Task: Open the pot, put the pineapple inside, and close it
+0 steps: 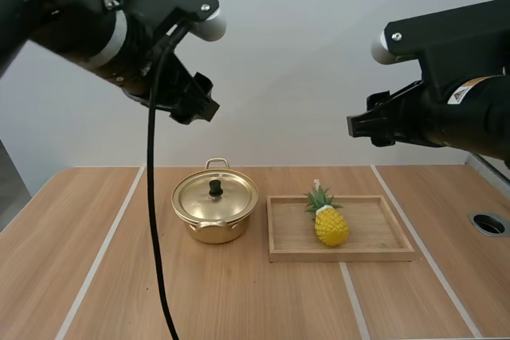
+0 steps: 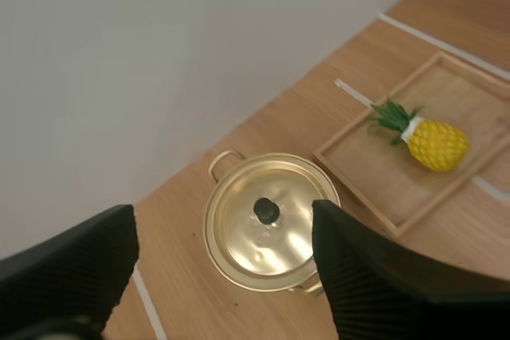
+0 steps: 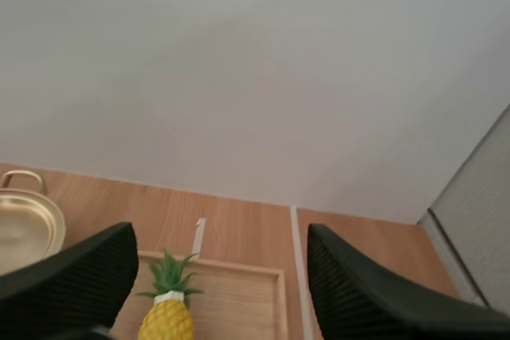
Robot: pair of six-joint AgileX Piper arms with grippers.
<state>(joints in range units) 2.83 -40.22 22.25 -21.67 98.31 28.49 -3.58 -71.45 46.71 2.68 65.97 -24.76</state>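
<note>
Both arms hang high above the table. Left gripper (image 1: 205, 99) spread wide, above the round gold metal pot (image 1: 209, 232). Lid on. Pot sits mid-width on the light wooden tabletop (image 1: 80, 260), nearer its far edge.

Right gripper (image 1: 360, 121) also spread. Yellow plastic pineapple with green crown (image 1: 331, 224) lies mid shallow wooden tray (image 1: 343, 256).

Risks:
- An off-centre pinch slips off the small black knob (image 1: 215, 188) and drags the pot.
- The pineapple rolls.

Pot interior is hidden. The pineapple's base is cut off in the right wrist view.

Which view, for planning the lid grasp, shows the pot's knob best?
Left wrist view: the knob sits unobstructed, seen from above. The high view shows it farther off; the right wrist view has the lid's edge.
</note>
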